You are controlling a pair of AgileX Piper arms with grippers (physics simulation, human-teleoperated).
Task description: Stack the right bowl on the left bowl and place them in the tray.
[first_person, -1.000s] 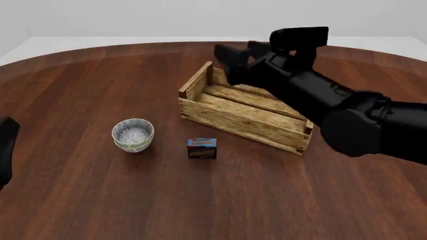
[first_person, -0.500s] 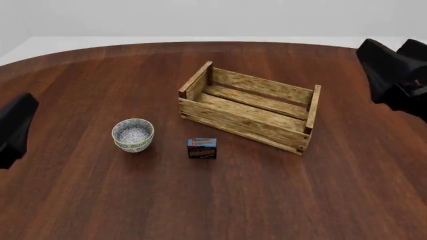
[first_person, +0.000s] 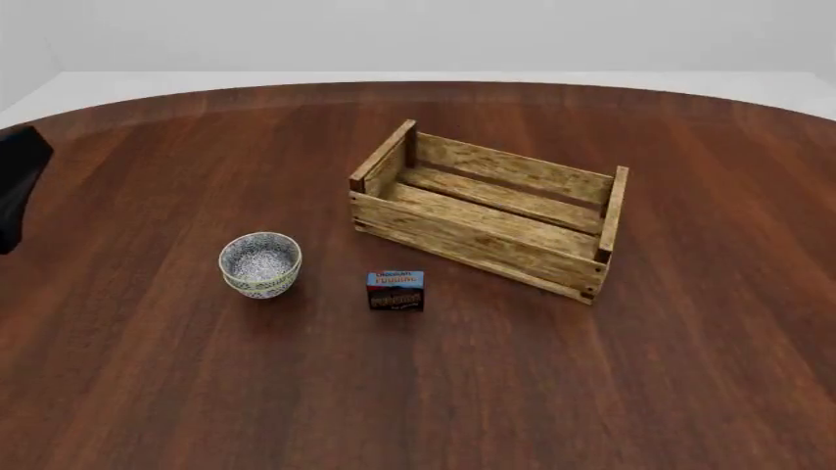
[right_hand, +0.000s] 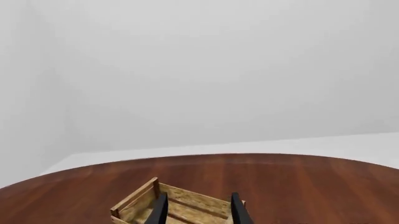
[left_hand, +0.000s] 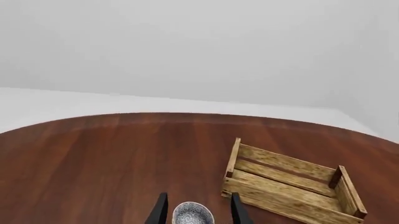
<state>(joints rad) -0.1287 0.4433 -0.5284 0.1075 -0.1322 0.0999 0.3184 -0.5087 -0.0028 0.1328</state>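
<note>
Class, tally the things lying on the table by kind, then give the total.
Speckled bowl: 1
Wooden crate: 1
Pudding box: 1
Total: 3

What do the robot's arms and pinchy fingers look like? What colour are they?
Very little of them shows. The left tool has two thin, flat, plain black fingers that narrow toward the tip. The right tool looks the same, black and slim. In the front view a black, blocky piece of the left arm pokes in. No cables, stickers or markings are visible.
</note>
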